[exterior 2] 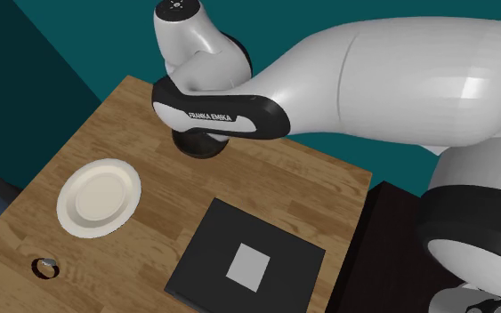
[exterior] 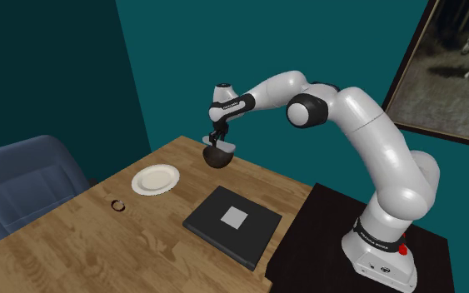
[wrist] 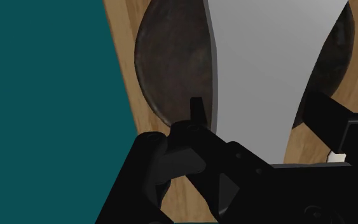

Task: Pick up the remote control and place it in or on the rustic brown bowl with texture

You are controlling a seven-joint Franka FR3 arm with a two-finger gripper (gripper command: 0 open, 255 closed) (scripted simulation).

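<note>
The white Franka arm with dark joints (exterior: 364,137) rises from its dark box stand (exterior: 320,241) at the shoulder view's lower right and bends at a high elbow. Its forearm stretches toward that view's left, and the wrist is turned so the hand points straight down. In the second exterior view the arm (exterior 2: 391,80) sweeps in from the right, and its hand hangs over the far part of the wooden counter (exterior 2: 159,222).

The jaws are clamped on the flat, plain grey remote control (wrist: 266,51), one black finger (wrist: 196,113) at each of its long edges. The remote hangs in the air right above the dark brown, rough-textured round bowl (wrist: 171,63). I cannot tell whether its lower end touches the bowl. In the shoulder view the bowl (exterior: 217,158) sits near the counter's far edge, close to the teal wall (exterior: 182,58).

Nearer the camera a round white plate (exterior: 156,179) lies on the counter. A small dark ring (exterior: 117,205) lies past it toward the shoulder view's left. A flat black square slab with a grey patch in its middle (exterior: 231,225) lies by the stand. A blue armchair (exterior: 24,179) stands at the counter's left side in the shoulder view, and a dark framed painting (exterior: 453,71) hangs at upper right.
</note>
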